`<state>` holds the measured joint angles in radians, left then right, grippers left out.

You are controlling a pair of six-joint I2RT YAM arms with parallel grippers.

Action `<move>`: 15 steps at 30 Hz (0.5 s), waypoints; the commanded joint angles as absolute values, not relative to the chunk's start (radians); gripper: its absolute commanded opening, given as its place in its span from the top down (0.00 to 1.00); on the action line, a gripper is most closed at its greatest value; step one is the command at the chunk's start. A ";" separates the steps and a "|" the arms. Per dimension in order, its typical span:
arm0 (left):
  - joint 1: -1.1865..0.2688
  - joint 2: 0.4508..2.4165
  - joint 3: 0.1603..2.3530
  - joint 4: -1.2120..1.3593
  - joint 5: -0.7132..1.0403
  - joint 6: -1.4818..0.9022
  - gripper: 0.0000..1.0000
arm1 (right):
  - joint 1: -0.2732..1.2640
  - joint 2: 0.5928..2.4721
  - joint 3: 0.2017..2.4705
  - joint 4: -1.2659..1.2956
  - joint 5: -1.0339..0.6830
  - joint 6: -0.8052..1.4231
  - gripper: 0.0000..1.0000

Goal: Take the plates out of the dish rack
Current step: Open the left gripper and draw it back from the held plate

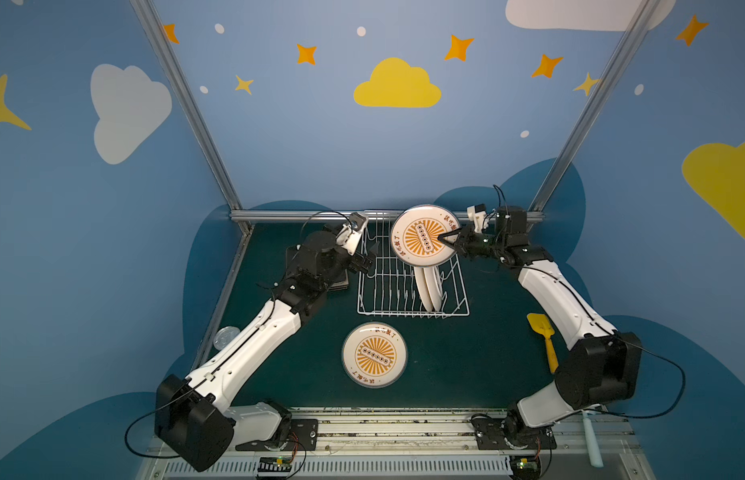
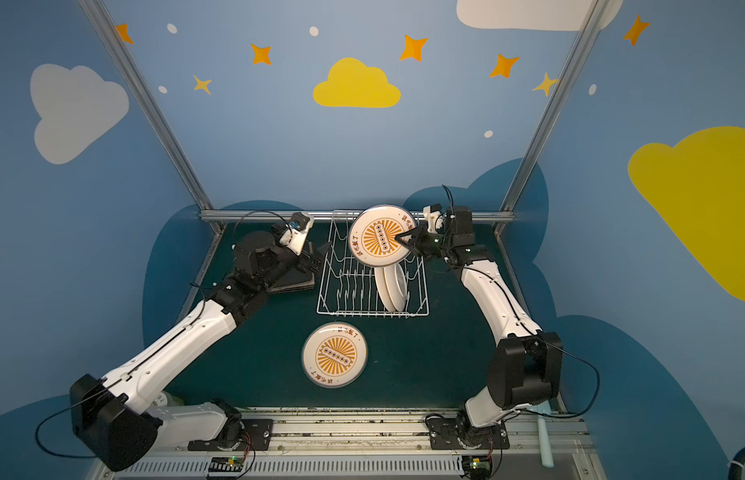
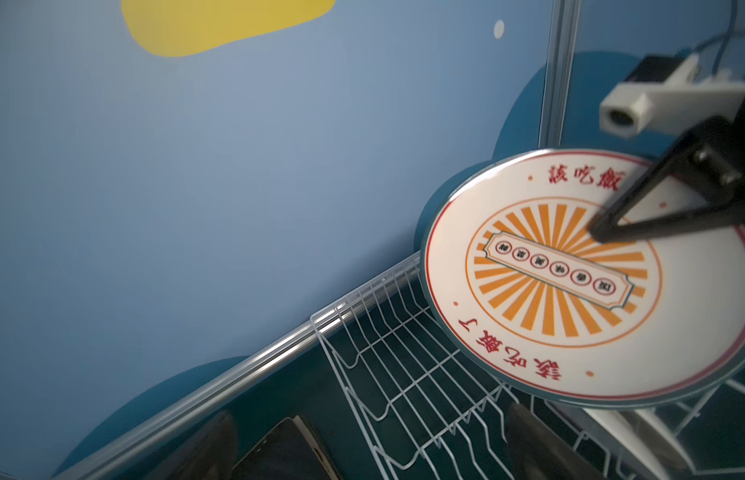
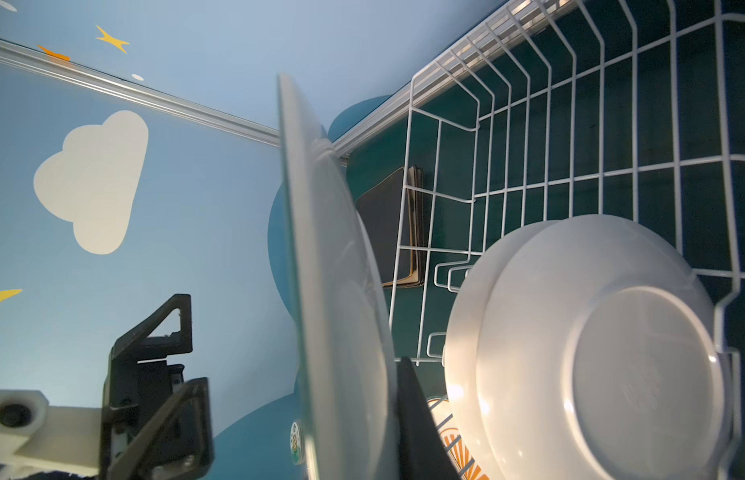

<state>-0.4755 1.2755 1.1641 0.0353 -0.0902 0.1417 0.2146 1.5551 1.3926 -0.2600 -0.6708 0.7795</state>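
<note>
The right gripper (image 1: 445, 239) pinches the rim of a round plate (image 1: 412, 232), held tilted above the dish rack (image 1: 371, 299) at centre frame. It is best raised clear of the tines, then laid beside the flat plate (image 1: 374, 354) lower down. The left gripper (image 1: 367, 258) hangs spread at the rack's left side. Two plates (image 1: 429, 291) stand inside. The mat (image 1: 466, 365) is dark green and the walls (image 1: 279, 145) are blue with clouds.
</note>
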 commanded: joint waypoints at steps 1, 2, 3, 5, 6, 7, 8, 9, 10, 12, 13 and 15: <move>-0.403 1.286 1.198 -0.036 0.117 -0.164 0.00 | 0.207 1.514 1.391 -0.193 -0.681 0.764 1.00; -0.379 1.298 1.210 -0.048 0.155 -0.225 0.00 | 0.207 1.512 1.389 -0.193 -0.684 0.757 1.00; -0.363 1.308 1.219 -0.056 0.182 -0.270 0.00 | 0.208 1.510 1.388 -0.193 -0.684 0.753 1.00; -0.325 1.336 1.242 -0.080 0.257 -0.359 0.00 | 0.208 1.506 1.385 -0.188 -0.685 0.743 1.00; -0.311 1.350 1.253 -0.088 0.297 -0.394 0.00 | 0.208 1.502 1.382 -0.183 -0.689 0.739 1.00; -0.298 1.367 1.268 -0.094 0.342 -0.435 0.00 | 0.208 1.501 1.379 -0.176 -0.695 0.737 1.00; -0.284 1.386 1.281 -0.099 0.389 -0.473 0.00 | 0.209 1.500 1.375 -0.167 -0.702 0.734 1.00; -0.277 1.403 1.293 -0.101 0.424 -0.506 0.00 | 0.208 1.499 1.373 -0.160 -0.708 0.731 1.00; -0.271 1.424 1.306 -0.101 0.467 -0.543 0.00 | 0.207 1.498 1.370 -0.154 -0.714 0.731 1.00; -0.264 1.468 1.328 -0.092 0.548 -0.600 0.01 | 0.209 1.500 1.368 -0.147 -0.723 0.731 1.00; -0.265 1.492 1.337 -0.081 0.587 -0.623 0.00 | 0.208 1.500 1.367 -0.146 -0.727 0.732 1.00; -0.265 1.539 1.351 -0.050 0.670 -0.661 0.00 | 0.209 1.502 1.369 -0.143 -0.736 0.732 1.00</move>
<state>-0.2672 1.4967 1.3247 -0.0685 0.4816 -0.5343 0.2104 1.5364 1.3685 -0.2085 -0.6956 0.7448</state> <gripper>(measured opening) 0.996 0.123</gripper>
